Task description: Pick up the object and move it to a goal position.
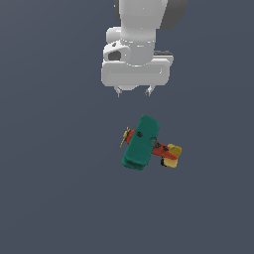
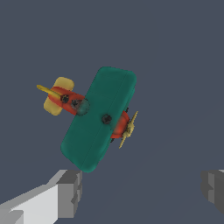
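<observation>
The object is a small toy biplane (image 1: 143, 143) with broad teal-green wings, a red body, a yellow tail and a yellow propeller. It lies on the dark grey floor, propeller toward the exterior view's left, tail toward the right. My gripper (image 1: 133, 92) hangs above and behind it, open and empty, fingertips apart and pointing down. In the wrist view the plane (image 2: 99, 118) lies ahead of my two grey fingers (image 2: 70, 192), not between them; the fingers stand wide apart.
The plain dark grey floor (image 1: 49, 188) surrounds the plane. No other objects, containers or edges show.
</observation>
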